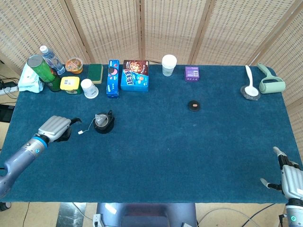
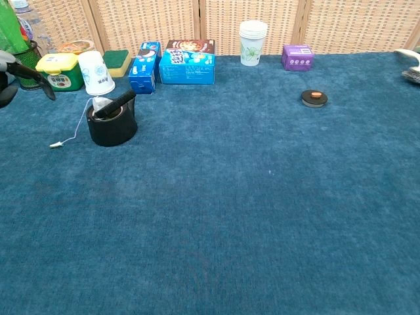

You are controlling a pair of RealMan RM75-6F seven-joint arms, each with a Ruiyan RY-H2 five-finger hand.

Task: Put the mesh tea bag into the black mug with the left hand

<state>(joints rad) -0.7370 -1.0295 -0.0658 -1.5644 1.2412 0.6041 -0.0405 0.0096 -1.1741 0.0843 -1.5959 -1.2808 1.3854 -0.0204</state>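
- Left hand (image 1: pixel 56 128), fingers loosely apart and holding nothing, sits at 9 o'clock of the black mug (image 1: pixel 103 122).
- Mesh tea bag (image 2: pixel 101 104) sits inside the mug; its string (image 2: pixel 77 128) trails towards the hand.

The left hand (image 1: pixel 57 127) sits low at the near left side, at the end of its grey arm, which runs back and down toward the corner. A blue ring shows at the wrist, just behind the hand. The back of the hand faces up and its fingers (image 1: pixel 53 124) are black. One dark fingertip sticks out to the side. It holds nothing. The chest view shows only its dark fingertips at the left edge.

The right hand (image 1: pixel 289 177) is at the near right corner, far from the left hand. Its fingers are spread apart and it holds nothing
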